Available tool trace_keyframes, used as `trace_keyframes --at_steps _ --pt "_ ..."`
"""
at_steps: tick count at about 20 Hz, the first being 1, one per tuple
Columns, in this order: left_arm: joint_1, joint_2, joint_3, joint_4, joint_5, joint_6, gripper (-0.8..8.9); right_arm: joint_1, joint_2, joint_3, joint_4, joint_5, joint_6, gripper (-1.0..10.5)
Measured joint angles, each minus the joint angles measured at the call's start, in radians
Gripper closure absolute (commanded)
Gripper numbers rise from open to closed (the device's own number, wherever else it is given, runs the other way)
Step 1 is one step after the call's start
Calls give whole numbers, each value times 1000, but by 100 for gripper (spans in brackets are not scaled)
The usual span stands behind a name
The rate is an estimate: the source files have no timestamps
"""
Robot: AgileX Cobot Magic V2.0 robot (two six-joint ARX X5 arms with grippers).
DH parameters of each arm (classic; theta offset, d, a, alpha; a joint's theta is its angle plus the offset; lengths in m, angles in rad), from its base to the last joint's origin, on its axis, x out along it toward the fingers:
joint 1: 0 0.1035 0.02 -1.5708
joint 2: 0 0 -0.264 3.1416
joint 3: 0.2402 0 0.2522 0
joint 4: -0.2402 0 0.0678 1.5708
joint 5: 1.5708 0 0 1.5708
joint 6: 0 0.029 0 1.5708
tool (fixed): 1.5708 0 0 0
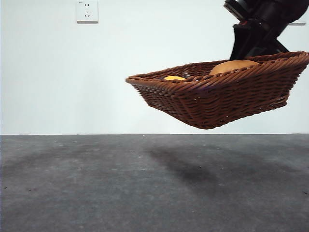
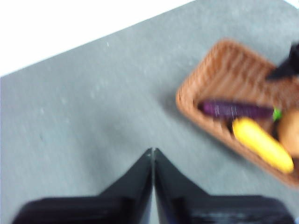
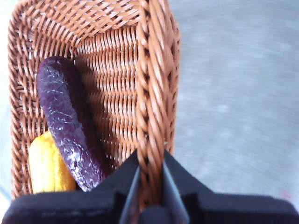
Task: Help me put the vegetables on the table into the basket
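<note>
- Clamping my right pincer (image 3: 149, 182) tight on the wicker basket (image 1: 217, 96) rim, so the basket hangs tilted, clear above the surface (image 1: 96, 183).
- Potato (image 1: 233, 65), yellow vegetable (image 3: 46, 168) and eggplant (image 3: 65, 130) all lie inside; loading looks complete.
- Left pincer (image 2: 153, 156) closed, empty, waiting apart.

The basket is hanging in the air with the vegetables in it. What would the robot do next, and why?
Probably lower it gently. The right hand grips the basket by its rim, tilted above the table, with potato, yellow vegetable and eggplant inside; tilting further could spill them.
</note>
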Motion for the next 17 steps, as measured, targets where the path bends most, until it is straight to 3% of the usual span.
trace_keyframes --at_steps 2,5,8,13,17 --pt "12 -99 -151 10 0 3 821 -31 -2 0 8 21 13 959" --pt "29 -257 -394 100 -1 -3 821 -78 -47 0 10 117 19 959" --pt "35 -364 -534 168 0 -39 821 -156 -133 0 11 122 27 959" --pt "35 -423 -564 174 0 -54 821 -304 -216 -25 1 106 19 959" --pt "35 -437 -564 174 0 -54 821 -363 -218 -223 143 45 20 959"
